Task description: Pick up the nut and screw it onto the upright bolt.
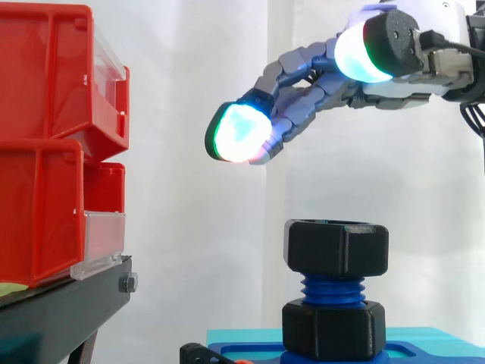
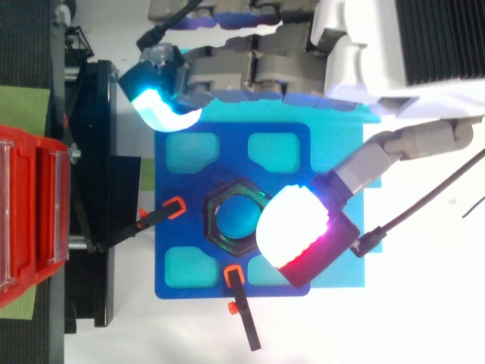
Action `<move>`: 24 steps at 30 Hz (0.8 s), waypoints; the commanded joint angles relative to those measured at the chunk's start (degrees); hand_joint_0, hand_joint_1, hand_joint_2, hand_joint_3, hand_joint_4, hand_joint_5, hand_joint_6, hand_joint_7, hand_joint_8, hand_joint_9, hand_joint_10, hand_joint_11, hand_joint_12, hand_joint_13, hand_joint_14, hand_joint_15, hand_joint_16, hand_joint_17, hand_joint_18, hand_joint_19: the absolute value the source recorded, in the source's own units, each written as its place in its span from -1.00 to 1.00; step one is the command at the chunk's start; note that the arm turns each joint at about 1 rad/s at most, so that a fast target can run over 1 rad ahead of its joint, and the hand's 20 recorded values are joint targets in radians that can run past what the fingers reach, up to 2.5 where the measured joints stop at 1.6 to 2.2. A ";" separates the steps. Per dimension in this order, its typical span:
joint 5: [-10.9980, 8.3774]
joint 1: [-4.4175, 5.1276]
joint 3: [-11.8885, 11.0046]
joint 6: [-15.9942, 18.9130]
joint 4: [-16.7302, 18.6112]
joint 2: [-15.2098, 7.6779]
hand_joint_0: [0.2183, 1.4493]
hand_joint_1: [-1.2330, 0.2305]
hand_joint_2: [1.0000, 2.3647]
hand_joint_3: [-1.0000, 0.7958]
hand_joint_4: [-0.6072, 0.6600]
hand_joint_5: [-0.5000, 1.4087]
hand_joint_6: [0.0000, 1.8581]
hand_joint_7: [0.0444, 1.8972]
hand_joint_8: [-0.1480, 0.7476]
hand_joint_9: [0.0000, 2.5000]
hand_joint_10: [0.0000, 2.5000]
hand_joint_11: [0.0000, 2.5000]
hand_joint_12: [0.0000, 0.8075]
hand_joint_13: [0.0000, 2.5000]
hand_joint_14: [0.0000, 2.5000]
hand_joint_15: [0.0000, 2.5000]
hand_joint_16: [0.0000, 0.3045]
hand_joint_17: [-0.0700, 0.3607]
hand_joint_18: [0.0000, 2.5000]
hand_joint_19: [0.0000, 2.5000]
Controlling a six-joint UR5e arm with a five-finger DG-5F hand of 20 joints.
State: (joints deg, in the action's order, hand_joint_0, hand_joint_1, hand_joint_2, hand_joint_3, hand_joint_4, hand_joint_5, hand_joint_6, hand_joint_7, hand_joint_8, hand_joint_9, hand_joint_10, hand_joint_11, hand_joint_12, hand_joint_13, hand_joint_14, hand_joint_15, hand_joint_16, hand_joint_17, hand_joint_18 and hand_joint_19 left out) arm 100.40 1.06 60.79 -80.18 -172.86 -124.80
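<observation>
A black hexagonal nut (image 1: pixel 336 246) sits on top of the upright blue threaded bolt (image 1: pixel 332 288), above a second black nut (image 1: pixel 333 328) at the bolt's foot. From above, the top nut (image 2: pixel 227 220) rings the bolt's blue end at the middle of the blue base plate (image 2: pixel 179 159). My hand (image 1: pixel 318 80) hovers well above the nut, coming in from the right. Its fingers are stretched out and spread, glowing pads apart, and nothing is held between them. In the top view one thumb pad (image 2: pixel 295 227) overlaps the nut's right edge.
Stacked red bins (image 1: pixel 53 144) on a black stand (image 1: pixel 61 311) rise at the left. The blue plate rests on a cyan block (image 1: pixel 424 337). Two black clamps with orange tips (image 2: pixel 173 208) hold the plate at its left and front.
</observation>
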 commanded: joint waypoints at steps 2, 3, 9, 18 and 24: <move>-0.46 0.96 -0.14 -0.50 -0.28 -0.01 -0.68 0.45 -1.00 -0.44 0.20 -0.68 -0.46 -0.38 -0.09 -0.70 -1.00 -1.00 -0.03 -0.92 -1.00 -1.00 -0.64 -0.10 -1.00 -1.00; -0.46 0.96 -0.14 -0.50 -0.28 -0.01 -0.68 0.45 -1.00 -0.44 0.20 -0.68 -0.46 -0.38 -0.09 -0.70 -1.00 -1.00 -0.03 -0.92 -1.00 -1.00 -0.64 -0.10 -1.00 -1.00; -1.52 2.37 -0.05 -0.07 0.07 -1.59 -0.69 0.47 -1.00 -0.44 0.17 -0.70 -0.46 -0.40 -0.11 -0.80 -1.00 -1.00 -0.03 -1.00 -1.00 -1.00 -0.63 -0.09 -1.00 -1.00; -1.52 3.25 -0.05 1.52 1.39 -2.91 -0.69 0.48 -1.00 -0.44 0.18 -0.70 -0.46 -0.40 -0.11 -0.81 -1.00 -1.00 -0.03 -1.00 -1.00 -1.00 -0.62 -0.07 -1.00 -1.00; -1.61 3.86 0.56 1.60 1.21 -3.00 -0.69 0.49 -1.00 -0.44 0.19 -0.69 -0.46 -0.39 -0.10 -0.79 -1.00 -1.00 -0.02 -1.00 -1.00 -1.00 -0.62 -0.07 -1.00 -1.00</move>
State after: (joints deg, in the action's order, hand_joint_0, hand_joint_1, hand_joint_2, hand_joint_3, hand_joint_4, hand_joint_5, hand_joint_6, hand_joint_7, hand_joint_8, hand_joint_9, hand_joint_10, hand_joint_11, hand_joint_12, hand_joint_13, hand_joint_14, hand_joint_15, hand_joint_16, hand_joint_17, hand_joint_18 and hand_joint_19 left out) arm 98.81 4.72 61.14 -78.62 -171.53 -127.76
